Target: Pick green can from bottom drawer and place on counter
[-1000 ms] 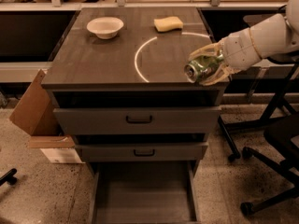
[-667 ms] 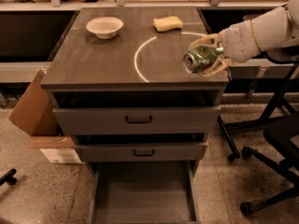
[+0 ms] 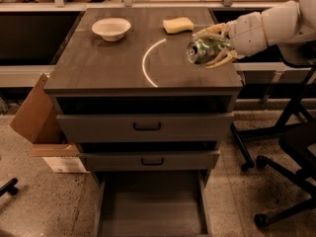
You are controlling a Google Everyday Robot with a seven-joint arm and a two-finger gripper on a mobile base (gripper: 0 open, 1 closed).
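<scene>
arm [image 3: 276, 23] — stretched level | jaws pinching green can [image 3: 201, 51], tipped sideways | over counter [image 3: 108, 63] edge

One green can [image 3: 200, 51], gripped by one gripper [image 3: 205, 50] over the right edge of one counter [image 3: 98, 68]. One white bowl [image 3: 111, 28], one yellow sponge [image 3: 178, 24], one cardboard box [image 3: 33, 113]. Three drawers [image 3: 187, 160] — one bottom drawer [image 3: 150, 209] pulled open, two upper drawers [image 3: 98, 128], two black handles [image 3: 146, 127].
</scene>
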